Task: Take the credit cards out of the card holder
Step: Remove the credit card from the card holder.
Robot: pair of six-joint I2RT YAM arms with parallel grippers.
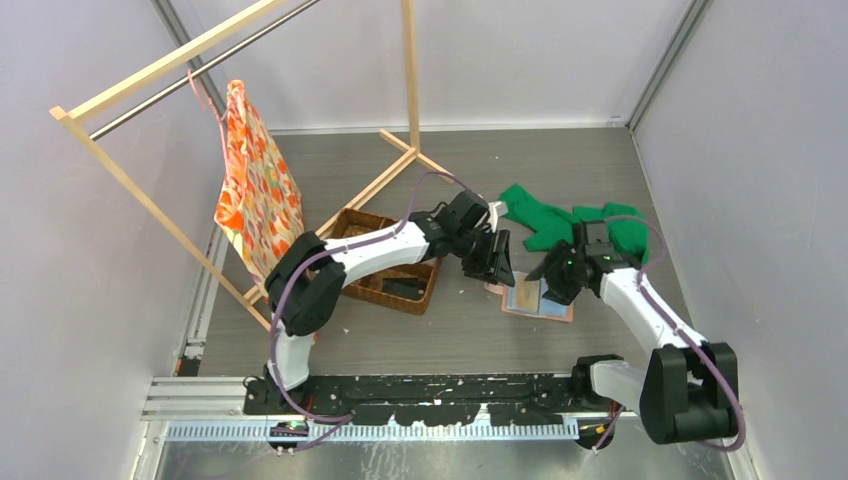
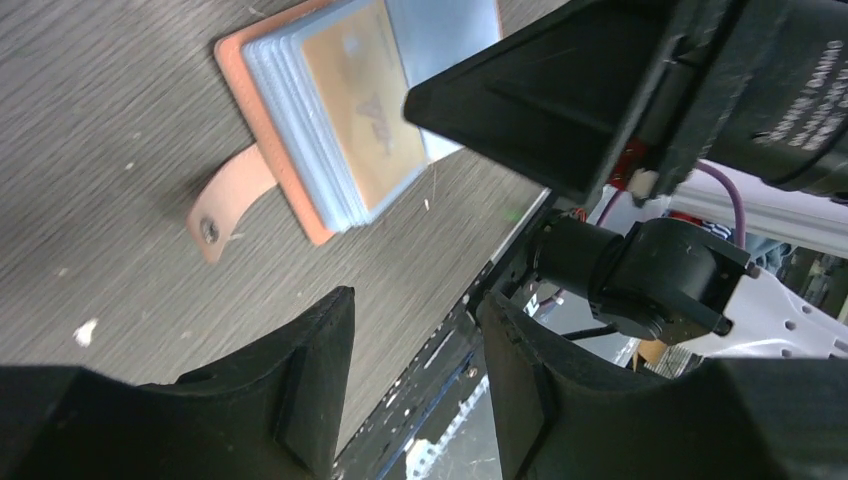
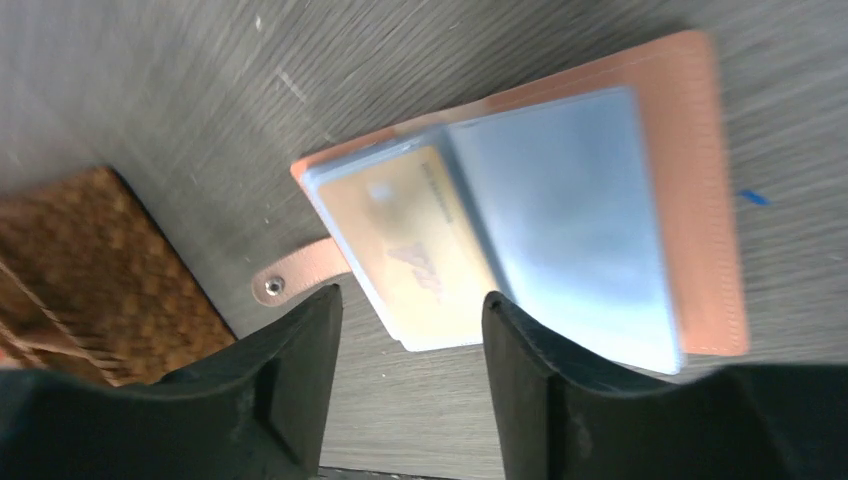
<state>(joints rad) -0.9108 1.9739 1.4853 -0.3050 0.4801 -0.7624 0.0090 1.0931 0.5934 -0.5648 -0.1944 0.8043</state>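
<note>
The salmon-pink card holder (image 1: 540,300) lies open and flat on the table, strap tab (image 3: 300,272) sticking out. Its clear sleeves hold a tan-gold card (image 3: 420,250) on one side, and grey-blue sleeves (image 3: 570,220) cover the other. It also shows in the left wrist view (image 2: 300,110) with the gold card (image 2: 365,100) on top. My left gripper (image 1: 497,266) hovers open and empty just left of the holder. My right gripper (image 1: 556,282) hovers open and empty over the holder's right side. In its wrist view the fingertips (image 3: 320,310) frame the card's near edge.
A brown woven basket (image 1: 385,262) stands left of the holder, under the left arm. A green cloth (image 1: 560,222) lies behind the right gripper. A wooden rack (image 1: 300,120) with an orange patterned bag (image 1: 255,190) stands at the back left.
</note>
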